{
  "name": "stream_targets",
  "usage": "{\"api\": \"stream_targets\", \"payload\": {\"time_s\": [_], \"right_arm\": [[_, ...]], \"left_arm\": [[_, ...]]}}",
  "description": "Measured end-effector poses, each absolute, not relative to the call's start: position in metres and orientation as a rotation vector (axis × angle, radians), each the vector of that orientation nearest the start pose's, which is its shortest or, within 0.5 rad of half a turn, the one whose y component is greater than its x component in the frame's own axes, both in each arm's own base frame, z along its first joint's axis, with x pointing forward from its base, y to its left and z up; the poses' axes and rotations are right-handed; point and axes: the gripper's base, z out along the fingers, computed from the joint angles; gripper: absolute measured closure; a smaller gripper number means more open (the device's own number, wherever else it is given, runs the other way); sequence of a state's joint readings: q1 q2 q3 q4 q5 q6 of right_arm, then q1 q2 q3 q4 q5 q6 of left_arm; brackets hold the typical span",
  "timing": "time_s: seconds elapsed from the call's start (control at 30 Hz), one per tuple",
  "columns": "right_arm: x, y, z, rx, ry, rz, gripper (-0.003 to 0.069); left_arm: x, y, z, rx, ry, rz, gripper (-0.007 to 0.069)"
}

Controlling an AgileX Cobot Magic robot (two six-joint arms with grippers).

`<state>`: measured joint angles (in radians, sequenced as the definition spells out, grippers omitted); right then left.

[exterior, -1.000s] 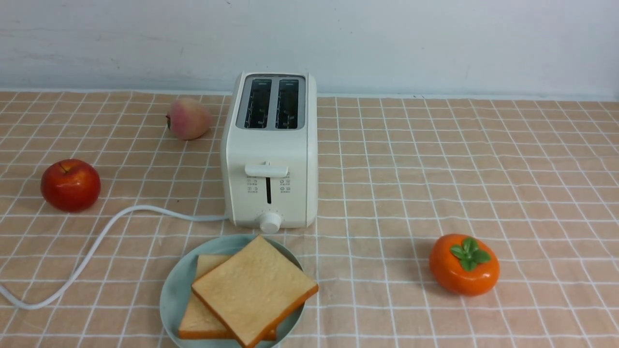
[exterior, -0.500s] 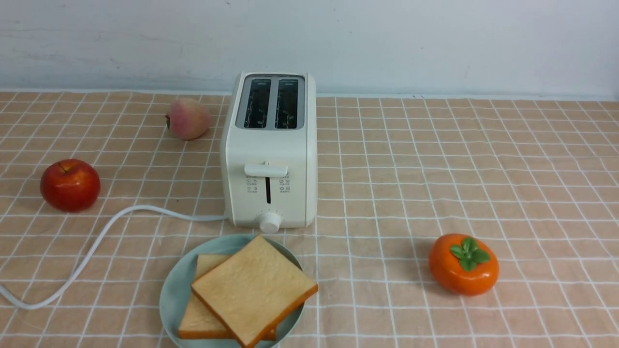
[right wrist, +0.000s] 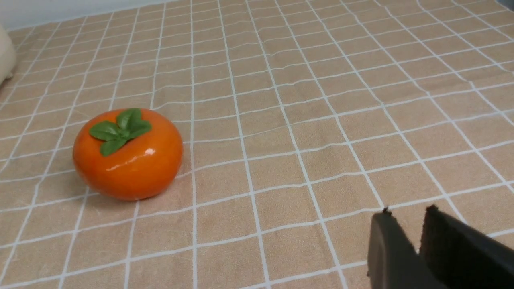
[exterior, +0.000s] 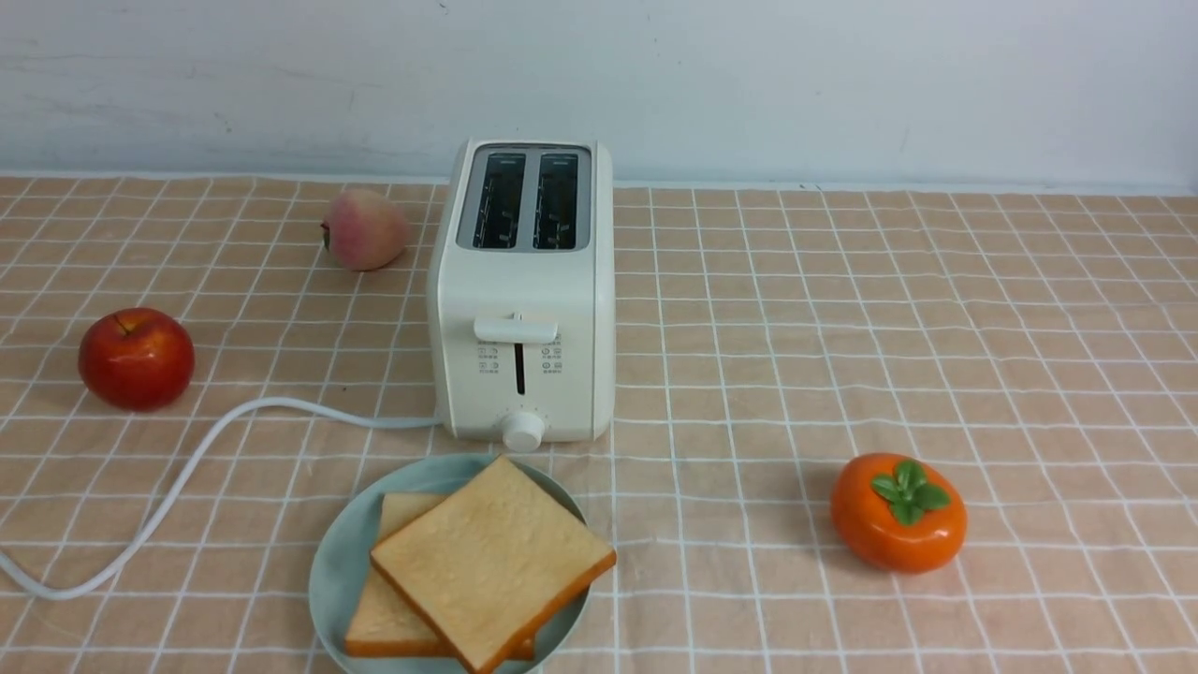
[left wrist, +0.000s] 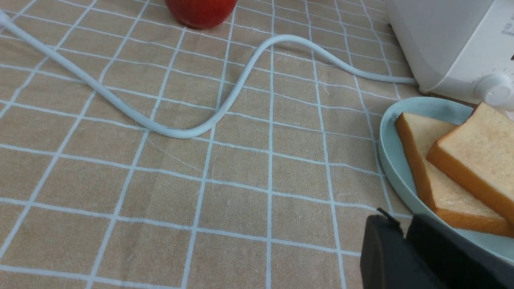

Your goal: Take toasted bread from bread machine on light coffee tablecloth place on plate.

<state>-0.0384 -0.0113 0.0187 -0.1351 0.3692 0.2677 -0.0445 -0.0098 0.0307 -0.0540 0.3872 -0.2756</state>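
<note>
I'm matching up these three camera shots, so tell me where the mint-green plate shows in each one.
Front view: plate at bottom centre, just before the toaster, holding two bread slices.
Left wrist view: its rim curves along the right edge.
Right wrist view: not in it.
Shared landmark: the toaster's white knob.

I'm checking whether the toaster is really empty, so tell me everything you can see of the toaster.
The toaster is a cream-white, smooth plastic-looking box standing upright on the checked tablecloth. Both top slots look dark and empty, with only wire guides inside. Its front has a lever at the top of its slot, small printed icons and a round knob low down. A white cord leaves its lower left side. The plate of toast lies just in front, close to its base.
</note>
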Motion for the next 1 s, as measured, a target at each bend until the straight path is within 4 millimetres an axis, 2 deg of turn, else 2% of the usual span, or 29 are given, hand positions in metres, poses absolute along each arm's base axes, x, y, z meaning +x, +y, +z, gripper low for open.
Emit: {"api": "stream_targets", "payload": {"time_s": [1.0], "right_arm": [[0.0523,-0.0065,0.1745,0.2,1.846,0.025,0.0489]], "left_arm": [[0.0522,-0.0042,0.1687,-0.252,1.883,-0.271,0.051]]}}
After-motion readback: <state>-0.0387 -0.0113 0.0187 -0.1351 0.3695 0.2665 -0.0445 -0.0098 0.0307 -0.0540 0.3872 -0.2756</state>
